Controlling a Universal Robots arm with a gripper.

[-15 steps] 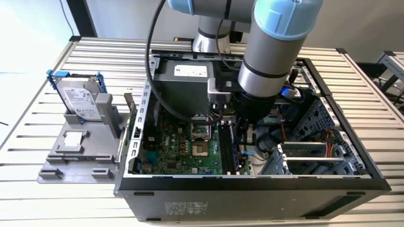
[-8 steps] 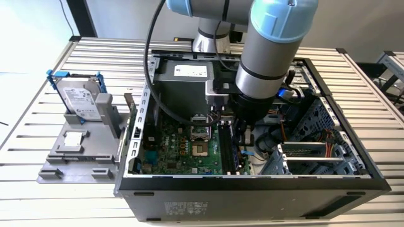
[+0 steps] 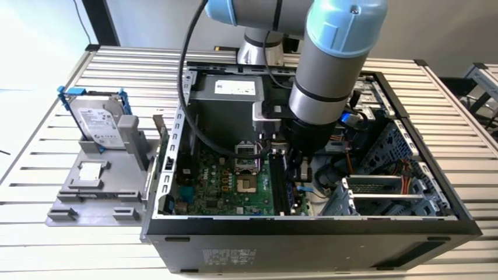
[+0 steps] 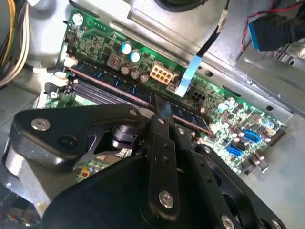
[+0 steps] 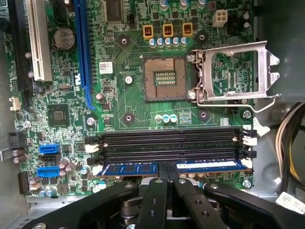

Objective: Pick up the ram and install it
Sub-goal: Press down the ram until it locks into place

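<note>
The pincer (image 5: 172, 177) reaches down inside the open computer case (image 3: 404, 224), its fingers (image 5: 158, 195) pressed together on the top edge of the ram (image 5: 171, 167). The ram lies in the slot nearest the motherboard's (image 5: 128, 100) edge, its long axis parallel to the empty black slots (image 5: 171, 143).

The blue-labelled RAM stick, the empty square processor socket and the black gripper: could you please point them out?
Blue-labelled RAM stick (image 5: 138, 168), first wrist view: label left of the fingers.
Empty square processor socket (image 5: 165, 78), first wrist view: centre contacts.
Black gripper (image 5: 168, 168), first wrist view: between fingertips.
</note>
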